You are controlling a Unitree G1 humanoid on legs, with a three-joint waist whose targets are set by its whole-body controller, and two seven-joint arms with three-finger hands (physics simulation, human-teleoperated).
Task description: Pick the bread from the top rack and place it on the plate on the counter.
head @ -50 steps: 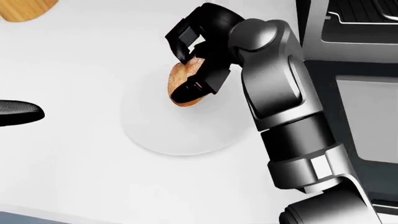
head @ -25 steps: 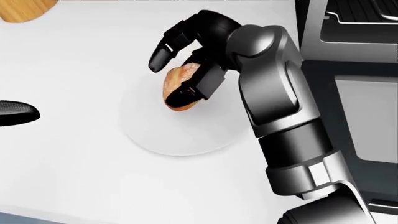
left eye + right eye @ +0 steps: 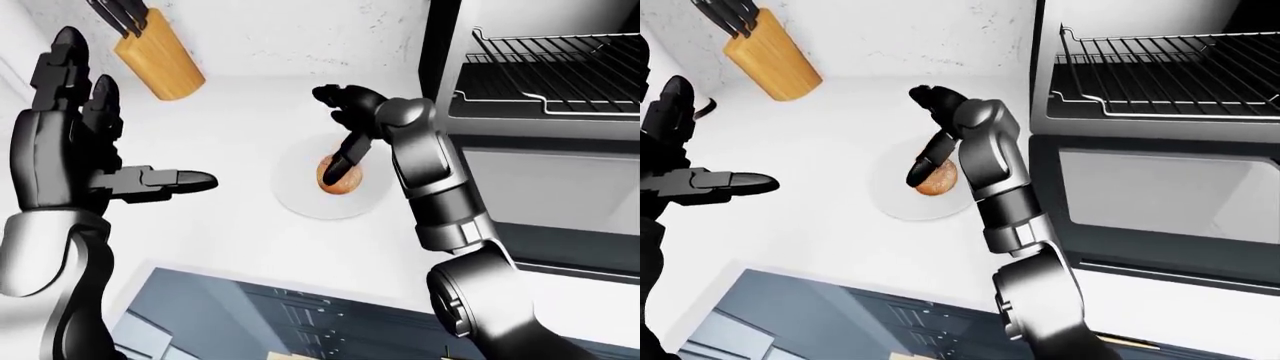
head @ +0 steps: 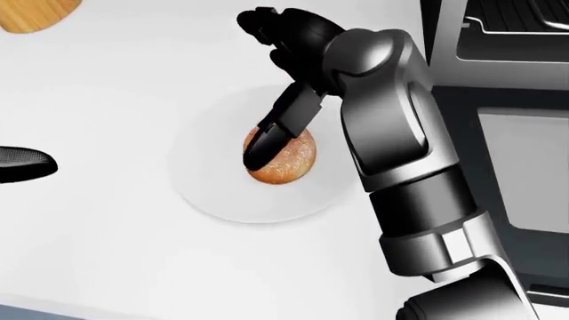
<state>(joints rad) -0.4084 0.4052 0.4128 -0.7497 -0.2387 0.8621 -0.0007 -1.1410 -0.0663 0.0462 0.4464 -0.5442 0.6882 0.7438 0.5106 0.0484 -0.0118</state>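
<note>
The round brown bread (image 4: 289, 165) lies on the white plate (image 4: 209, 190) on the white counter. My right hand (image 4: 271, 87) is open above it. One dark finger (image 4: 277, 130) reaches down over the bread's left side, and the other fingers (image 4: 262, 21) are spread away toward the top of the head view. My left hand (image 3: 120, 127) is open and empty at the left of the left-eye view, well away from the plate. The oven's top rack (image 3: 560, 67) at the upper right holds nothing.
A wooden knife block (image 3: 160, 64) stands on the counter at the upper left. The open oven (image 3: 1150, 187) with its glass door fills the right side. Dark cabinet fronts (image 3: 250, 322) run below the counter edge.
My right hand has opened and let go of the bread. The bread has dropped from tilted in the fingers to lying flat on the plate. The fingers have spread upward.
</note>
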